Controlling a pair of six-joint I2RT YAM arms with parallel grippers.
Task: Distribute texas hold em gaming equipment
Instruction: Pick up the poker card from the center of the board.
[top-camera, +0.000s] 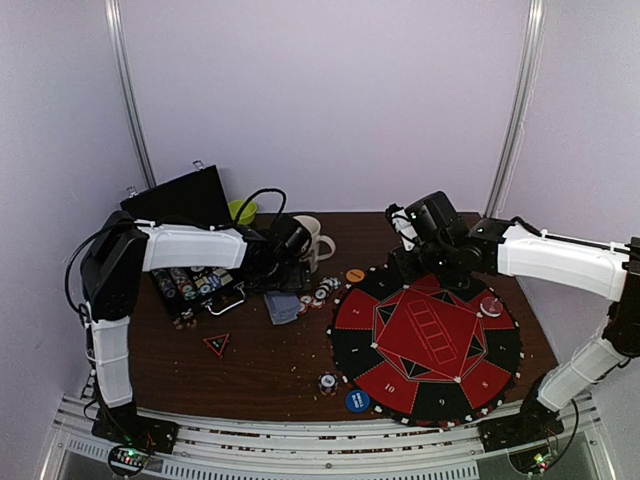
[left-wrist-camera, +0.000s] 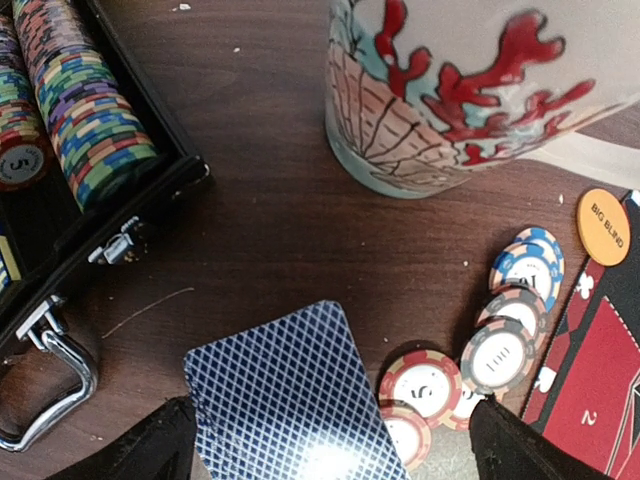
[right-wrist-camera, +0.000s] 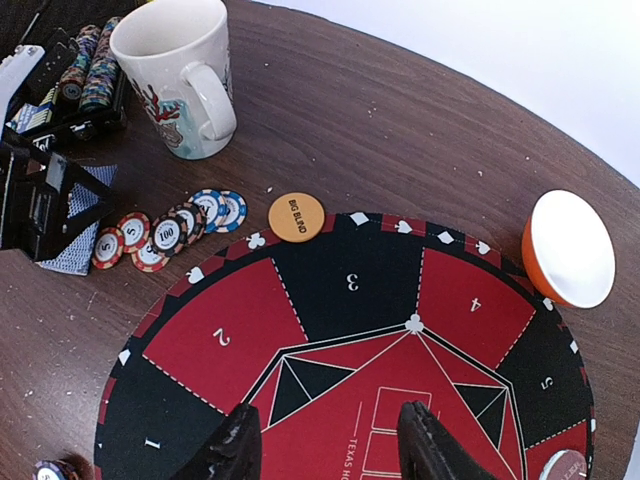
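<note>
Cards: grey-blue deck flat on table, 9 o'clock off mat, btwn L gripper's fingers.
L gripper: spread wide over deck, holding nothing.
Chips: we see curved row just beside deck, 10 o'clock off mat.
Big blind disc: orange, at mat rim, 11 o'clock.
Blue disc: just beside mat rim, 7 o'clock.
Chip stack: near blue disc, 8 o'clock.
Clear disc: on mat, 2 o'clock.
R gripper: abt half open, nothing held, above mat.
Mug: 12 o'clock of deck.
</note>
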